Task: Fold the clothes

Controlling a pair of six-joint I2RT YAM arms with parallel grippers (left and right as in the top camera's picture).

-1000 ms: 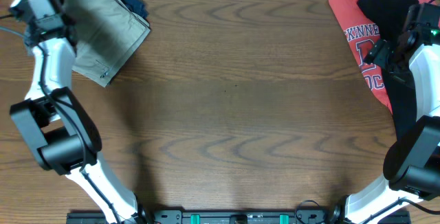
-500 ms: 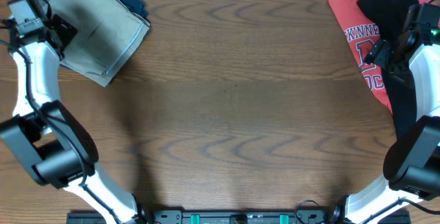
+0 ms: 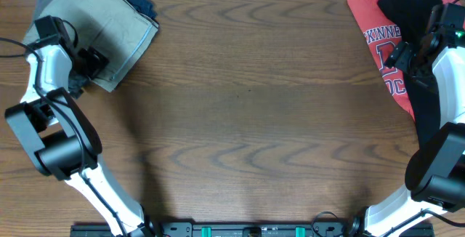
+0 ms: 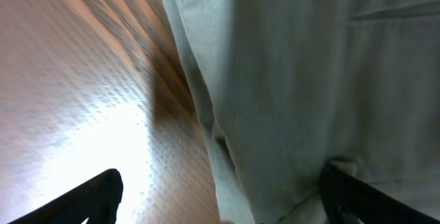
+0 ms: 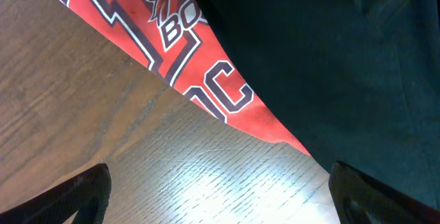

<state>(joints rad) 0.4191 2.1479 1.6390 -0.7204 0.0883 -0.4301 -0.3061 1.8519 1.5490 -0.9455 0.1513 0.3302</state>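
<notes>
The folded tan khaki trousers (image 3: 109,26) lie at the table's far left corner on top of a navy garment (image 3: 142,6). My left gripper (image 3: 93,61) is open at the trousers' near left edge; in the left wrist view the khaki cloth (image 4: 309,80) fills the right side, one finger over it and one over the table. A red white-printed T-shirt (image 3: 378,41) with black trousers (image 3: 410,15) on it lies at the far right. My right gripper (image 3: 404,54) is open above the T-shirt's edge (image 5: 206,80) and the black cloth (image 5: 330,52).
The brown wooden table (image 3: 247,121) spreads between the two piles. Both arm bases stand at the near edge. The clothes at the far right hang past the table's right side.
My left gripper has swung from the far left corner down and to the right, to the near edge of the khaki trousers. The right arm has not moved.
</notes>
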